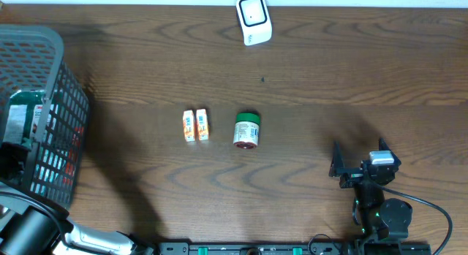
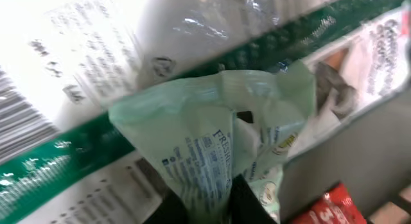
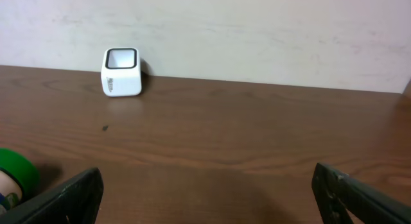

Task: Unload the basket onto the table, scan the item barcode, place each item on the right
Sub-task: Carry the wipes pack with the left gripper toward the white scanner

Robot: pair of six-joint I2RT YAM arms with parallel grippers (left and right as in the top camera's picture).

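- At 9 o'clock, inside our grey mesh basket (image 1: 69,116), our left gripper (image 2: 209,189) is clamped on one crinkly pale-green plastic packet (image 2: 218,134).
- At 4 o'clock, our right gripper (image 1: 339,167) stands spread wide.
- Centre: two small orange-white cartons (image 1: 189,126), one round green-lidded jar (image 1: 246,130).
- At 12 o'clock: one boxy white scanner (image 1: 254,19).

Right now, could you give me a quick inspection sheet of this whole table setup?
Surface: brown wooden table, no spills seen.
Job's things: white scanner at the far edge; grey basket of packets at left; two small orange boxes and a green-lidded jar, lying down, mid-table.
Clutter: nothing seen.
Grippers: left gripper in the basket, shut on a pale green bag; right gripper open, empty.
Cables: black cable beside the right arm.
Surroundings: pale wall behind the table.
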